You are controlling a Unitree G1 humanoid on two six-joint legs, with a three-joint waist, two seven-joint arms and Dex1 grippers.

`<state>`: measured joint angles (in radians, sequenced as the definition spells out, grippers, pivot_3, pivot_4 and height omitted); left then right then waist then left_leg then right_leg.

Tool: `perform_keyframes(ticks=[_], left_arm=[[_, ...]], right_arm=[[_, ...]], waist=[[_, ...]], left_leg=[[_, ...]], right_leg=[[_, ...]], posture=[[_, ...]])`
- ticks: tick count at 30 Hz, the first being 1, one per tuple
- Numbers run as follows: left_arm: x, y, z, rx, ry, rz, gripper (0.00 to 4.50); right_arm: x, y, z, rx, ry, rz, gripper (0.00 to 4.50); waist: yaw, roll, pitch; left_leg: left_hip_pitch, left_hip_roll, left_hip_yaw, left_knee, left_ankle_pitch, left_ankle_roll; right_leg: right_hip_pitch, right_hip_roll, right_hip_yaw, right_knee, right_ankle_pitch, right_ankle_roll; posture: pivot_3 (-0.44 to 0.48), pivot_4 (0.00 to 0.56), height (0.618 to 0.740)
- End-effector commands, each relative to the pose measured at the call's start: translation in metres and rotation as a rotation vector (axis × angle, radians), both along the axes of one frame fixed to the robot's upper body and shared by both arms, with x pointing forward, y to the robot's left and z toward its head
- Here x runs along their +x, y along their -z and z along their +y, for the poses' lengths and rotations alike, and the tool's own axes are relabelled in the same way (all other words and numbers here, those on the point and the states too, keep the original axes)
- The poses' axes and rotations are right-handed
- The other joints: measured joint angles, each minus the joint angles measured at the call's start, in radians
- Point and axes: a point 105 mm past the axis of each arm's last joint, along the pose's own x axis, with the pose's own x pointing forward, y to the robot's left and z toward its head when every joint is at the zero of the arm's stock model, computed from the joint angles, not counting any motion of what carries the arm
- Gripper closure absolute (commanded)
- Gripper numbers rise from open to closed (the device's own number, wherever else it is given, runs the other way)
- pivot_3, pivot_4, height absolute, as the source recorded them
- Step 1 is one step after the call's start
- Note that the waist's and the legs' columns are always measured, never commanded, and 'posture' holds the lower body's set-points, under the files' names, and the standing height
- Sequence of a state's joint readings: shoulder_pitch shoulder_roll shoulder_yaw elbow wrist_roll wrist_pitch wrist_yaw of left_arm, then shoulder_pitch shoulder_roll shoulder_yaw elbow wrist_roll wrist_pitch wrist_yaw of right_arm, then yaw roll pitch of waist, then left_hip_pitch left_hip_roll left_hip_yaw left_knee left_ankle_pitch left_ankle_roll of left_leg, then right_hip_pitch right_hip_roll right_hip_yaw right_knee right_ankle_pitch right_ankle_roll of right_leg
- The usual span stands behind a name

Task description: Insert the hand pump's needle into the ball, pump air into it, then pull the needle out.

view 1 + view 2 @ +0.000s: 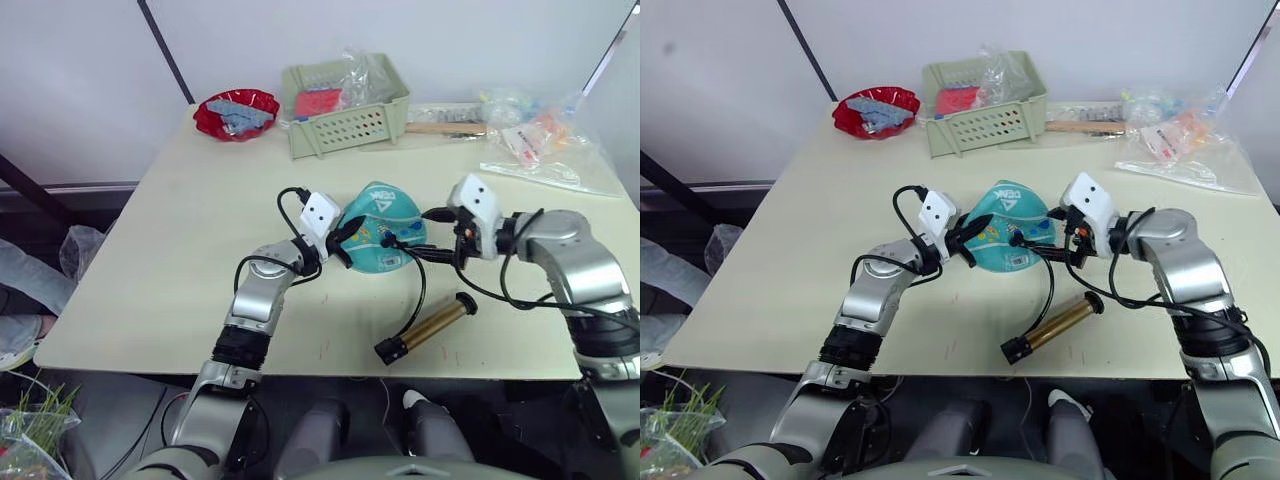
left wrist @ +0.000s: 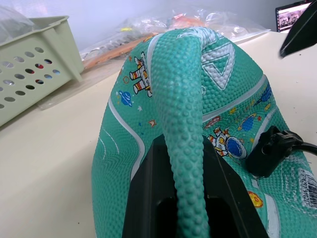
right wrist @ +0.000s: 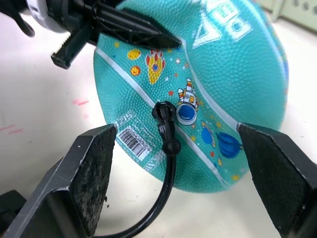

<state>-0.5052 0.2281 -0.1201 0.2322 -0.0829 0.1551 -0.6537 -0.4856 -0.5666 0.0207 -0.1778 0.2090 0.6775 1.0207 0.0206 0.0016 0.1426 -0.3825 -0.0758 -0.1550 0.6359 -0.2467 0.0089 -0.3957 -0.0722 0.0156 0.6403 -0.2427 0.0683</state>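
Observation:
The teal ball (image 1: 378,228), limp and folded, lies mid-table. My left gripper (image 1: 342,238) is shut on a raised fold of the ball (image 2: 178,124) at its left side. The black end of the hose (image 3: 166,119) sits pressed into the ball's valve beside an astronaut print; the needle itself is hidden inside. My right gripper (image 3: 177,135) stands open just right of the ball, its pads (image 3: 94,168) spread to either side of the hose and touching nothing. The gold hand pump (image 1: 432,326) lies flat on the table nearer the front edge, and its hose (image 1: 418,295) curves up to the ball.
A red bowl (image 1: 236,112) with grey pieces and a pale green basket (image 1: 350,125) stand at the back of the table. Clear plastic bags (image 1: 530,140) lie at the back right. The pump's black end (image 1: 390,350) is close to the table's front edge.

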Motion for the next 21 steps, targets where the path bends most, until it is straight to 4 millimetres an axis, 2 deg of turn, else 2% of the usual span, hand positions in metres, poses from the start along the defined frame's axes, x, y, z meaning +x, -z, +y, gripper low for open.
perform_keyframes(ticks=[1, 4, 6, 7, 9, 12, 17, 21], left_arm=[[-0.007, 0.040, 0.000, 0.060, 0.015, 0.138, 4.50], [-0.006, 0.040, 0.002, 0.064, 0.016, 0.139, 4.50], [-0.006, 0.042, 0.003, 0.089, 0.037, 0.140, 4.50], [-0.006, 0.043, 0.003, 0.098, 0.045, 0.142, 4.50], [-0.002, 0.044, 0.006, 0.117, 0.057, 0.140, 4.50], [0.004, 0.041, 0.010, 0.134, 0.069, 0.129, 4.50], [0.013, 0.037, 0.015, 0.169, 0.100, 0.109, 4.50], [0.018, 0.035, 0.018, 0.185, 0.118, 0.103, 4.50]], right_arm=[[-0.003, -0.019, -0.014, 0.050, 0.069, -0.119, 0.44], [-0.007, -0.016, -0.033, 0.068, 0.170, -0.162, 0.44], [-0.017, -0.016, -0.054, 0.097, 0.235, -0.244, 0.44], [-0.022, -0.015, -0.064, 0.098, 0.263, -0.267, 0.21], [-0.032, -0.013, -0.081, 0.130, 0.326, -0.275, 0.21], [-0.047, -0.007, -0.093, 0.147, 0.326, -0.279, 0.21], [-0.077, -0.009, -0.096, 0.269, 0.250, -0.227, 0.21], [-0.093, -0.010, -0.105, 0.290, 0.237, -0.221, 0.21]], waist=[[-0.003, 0.001, 0.000], [0.006, -0.001, 0.001], [0.007, -0.001, 0.002], [0.009, -0.001, 0.002], [0.014, -0.002, 0.002], [0.011, -0.002, 0.003], [0.005, -0.003, 0.003], [0.001, -0.004, 0.003]], left_leg=[[0.000, 0.000, 0.001, 0.000, 0.000, 0.000], [0.000, 0.000, -0.001, 0.000, 0.000, 0.000], [0.000, 0.000, 0.001, 0.000, 0.000, 0.000], [0.000, 0.000, 0.000, 0.000, 0.000, 0.000], [-0.001, 0.000, 0.000, 0.000, 0.000, 0.000], [0.001, 0.000, 0.002, 0.000, 0.000, 0.000], [0.003, 0.004, 0.006, 0.000, 0.000, 0.000], [0.003, 0.006, 0.009, 0.001, 0.000, 0.000]], right_leg=[[0.000, 0.000, 0.001, 0.000, 0.000, 0.000], [0.000, 0.000, -0.001, 0.000, 0.000, 0.000], [0.000, 0.000, 0.000, 0.000, 0.000, 0.000], [0.000, 0.000, 0.000, 0.000, 0.000, 0.000], [0.000, 0.000, -0.001, 0.000, -0.001, 0.001], [0.000, 0.000, 0.001, 0.000, -0.001, 0.001], [0.002, 0.001, 0.001, 0.001, 0.000, 0.001], [0.002, 0.002, 0.001, 0.001, 0.000, 0.001]], posture=[[0.000, 0.150, 0.740], [0.000, 0.150, 0.740], [0.000, 0.150, 0.740], [0.000, 0.150, 0.740], [0.000, 0.150, 0.740], [0.000, 0.150, 0.740], [0.000, 0.150, 0.740], [0.000, 0.150, 0.740]])
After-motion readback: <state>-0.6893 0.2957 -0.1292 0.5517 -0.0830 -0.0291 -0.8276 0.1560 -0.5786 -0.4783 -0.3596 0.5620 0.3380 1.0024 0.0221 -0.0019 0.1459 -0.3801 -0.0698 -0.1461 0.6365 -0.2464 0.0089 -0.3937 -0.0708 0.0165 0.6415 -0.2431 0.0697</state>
